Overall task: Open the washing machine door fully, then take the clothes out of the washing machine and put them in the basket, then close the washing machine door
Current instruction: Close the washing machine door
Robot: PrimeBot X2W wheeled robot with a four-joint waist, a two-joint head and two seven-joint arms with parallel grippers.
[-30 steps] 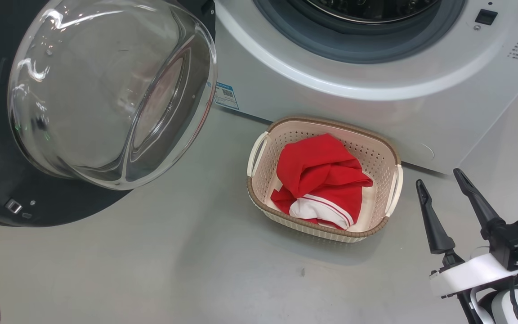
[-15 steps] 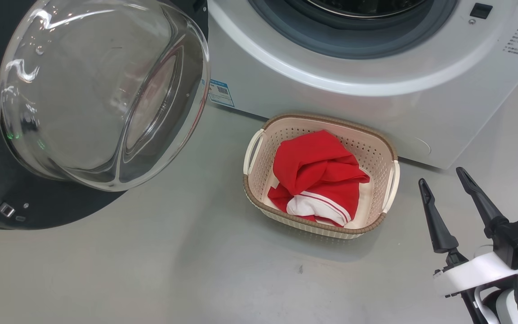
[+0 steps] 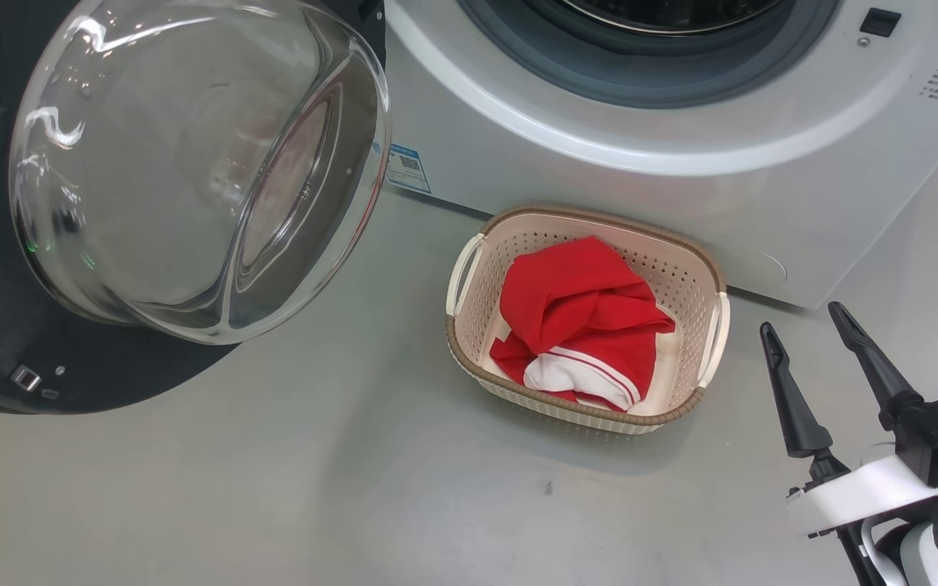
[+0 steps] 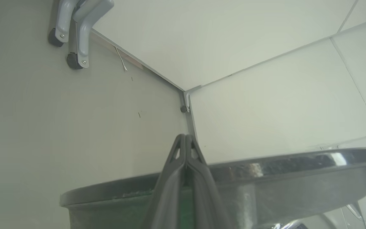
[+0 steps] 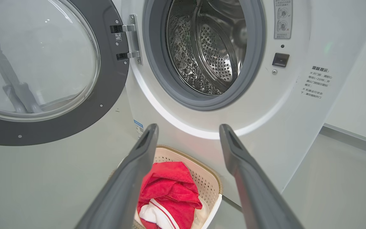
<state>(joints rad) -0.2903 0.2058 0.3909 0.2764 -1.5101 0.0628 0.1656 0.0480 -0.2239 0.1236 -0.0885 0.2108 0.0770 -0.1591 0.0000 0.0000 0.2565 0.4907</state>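
The white washing machine [image 3: 664, 187] stands at the top of the head view, its drum [image 5: 206, 47] showing bare steel. The washing machine door [image 3: 184, 171] hangs swung out to the left, glass bowl bulging toward me; the right wrist view also holds the door [image 5: 40, 76]. Red clothes [image 3: 583, 321] with white trim lie in the cream basket [image 3: 701, 293] on the floor before the machine. My right gripper [image 3: 803, 321] is open and empty, right of the basket. In the left wrist view my left gripper [image 4: 185, 137] is shut, fingers pressed together just behind the door's dark rim [image 4: 265, 171].
Grey floor [image 3: 355, 488] spreads in front of the basket and under the door. A white wall corner [image 4: 186, 95] and two grey caster legs [image 4: 75, 31] lie beyond the left gripper. A white wall [image 5: 361, 79] runs to the machine's right.
The whole head picture has shifted slightly, so the camera moved. The basket, clothes, door and right gripper keep their places relative to one another.
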